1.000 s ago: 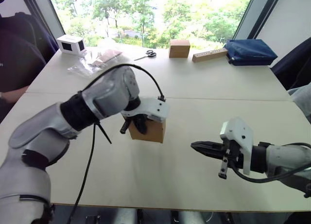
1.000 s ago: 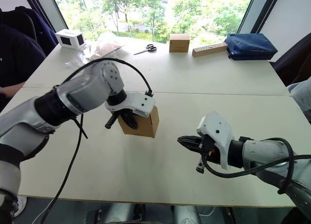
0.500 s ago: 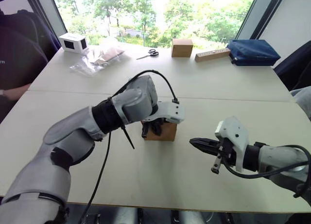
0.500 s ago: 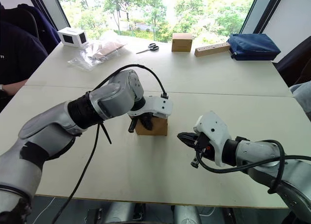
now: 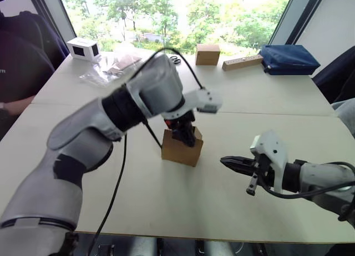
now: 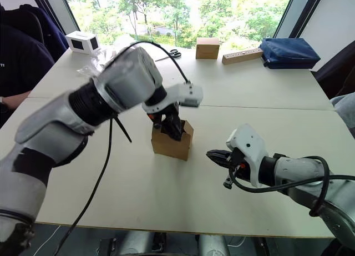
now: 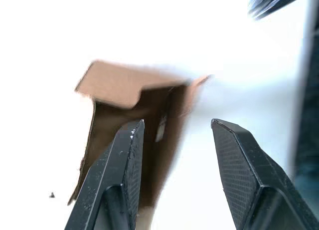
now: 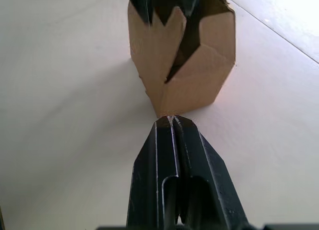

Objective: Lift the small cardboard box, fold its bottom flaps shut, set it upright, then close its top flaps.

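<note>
Box (image 5: 180, 149), small brown cardboard, stands upright mid-table (image 5: 166, 211), top flaps (image 8: 172, 20) up & unclosed. L gripper (image 6: 171, 124) reaches down from above into the open top, fingers (image 7: 124, 165) apart, one inside the box near a wall. R gripper (image 5: 228, 162) hovers low just beside the box's right side, tips pointing at it, fingers (image 8: 172, 140) pressed together, holding nothing.

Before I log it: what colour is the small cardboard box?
Plain brown, no print; the small cardboard box shows best in the right wrist view.
</note>
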